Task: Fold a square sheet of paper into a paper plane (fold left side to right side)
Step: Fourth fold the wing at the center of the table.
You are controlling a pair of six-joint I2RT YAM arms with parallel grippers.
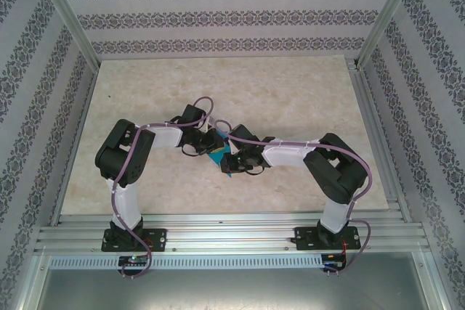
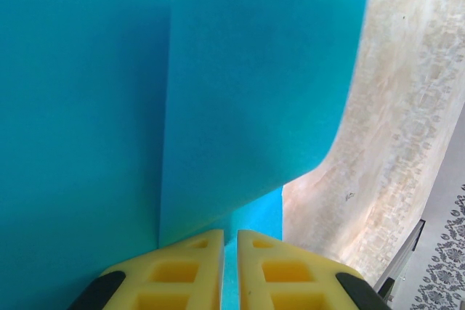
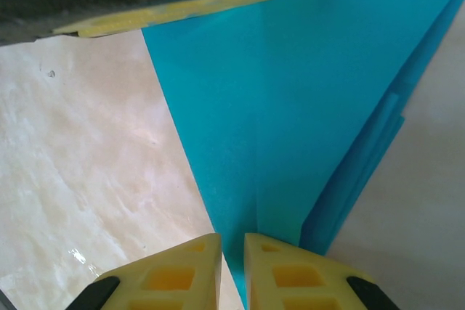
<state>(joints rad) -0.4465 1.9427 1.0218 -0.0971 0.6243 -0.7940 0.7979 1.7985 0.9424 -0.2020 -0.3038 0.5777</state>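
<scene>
The cyan-blue sheet of paper [image 1: 219, 156] lies at the middle of the table, folded into a pointed, layered shape, between both grippers. In the left wrist view, one flap of the paper [image 2: 247, 92] curls up over the flat layer. My left gripper [image 2: 229, 241] is shut on the paper's edge, which shows in the thin slit between its jaws. My right gripper [image 3: 232, 245] is part open over the narrow pointed end of the paper [image 3: 290, 107]. A yellow left fingertip [image 3: 182, 9] presses at the paper's far end. From above, the left gripper [image 1: 211, 147] and right gripper [image 1: 234, 162] nearly meet.
The marbled beige table [image 1: 290, 92] is bare around the paper. Patterned walls stand close on three sides, with metal posts at the back corners. Aluminium rails [image 1: 232, 234] carry both arm bases along the near edge.
</scene>
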